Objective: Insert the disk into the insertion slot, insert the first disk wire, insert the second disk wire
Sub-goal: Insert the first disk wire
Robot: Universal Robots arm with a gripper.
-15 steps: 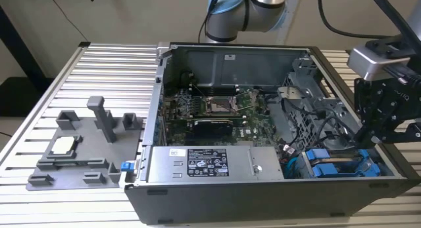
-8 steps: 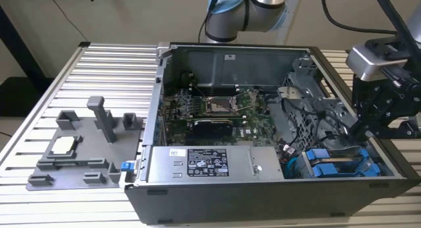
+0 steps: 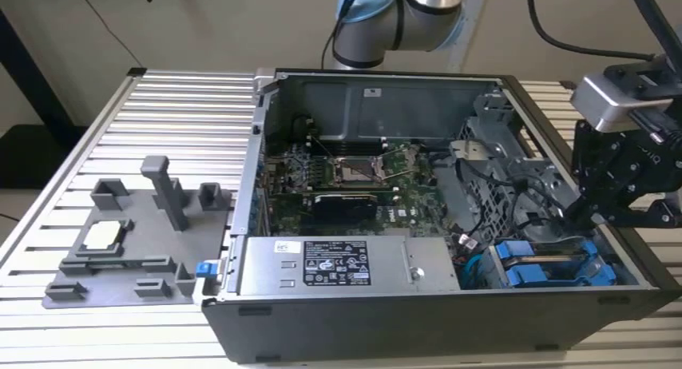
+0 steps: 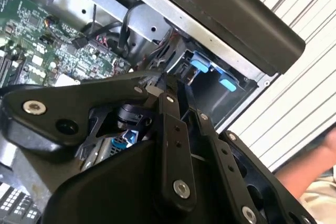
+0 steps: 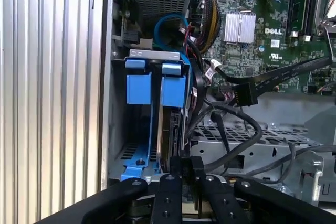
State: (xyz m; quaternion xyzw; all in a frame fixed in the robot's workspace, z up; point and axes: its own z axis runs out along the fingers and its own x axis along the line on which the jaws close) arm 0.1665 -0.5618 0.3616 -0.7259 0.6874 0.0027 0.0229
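The disk [image 5: 170,129] stands edge-on inside the insertion slot [image 5: 155,54] of the grey drive cage, its blue carrier tab [image 5: 173,85] facing out. An empty blue frame [image 5: 137,85] sits beside it. In the exterior view both blue frames [image 3: 538,265] lie at the case's near right corner. My gripper [image 5: 184,170] hovers right at the disk's rear edge, fingers [image 5: 170,182] pinched on a small black plug with a black wire [image 5: 247,129] looping off it. From outside, the gripper [image 3: 609,213] hangs over the right wall of the case. Black linkages [image 4: 168,129] block much of the second wrist view.
The open computer case [image 3: 426,329] lies on a slatted aluminium table [image 3: 160,113]. A silver labelled power-supply box [image 3: 341,265] sits left of the drive, the green motherboard [image 3: 352,177] beyond. A grey fixture [image 3: 128,241] stands at the exterior view's left. A person's hand [image 4: 315,166] is near the case.
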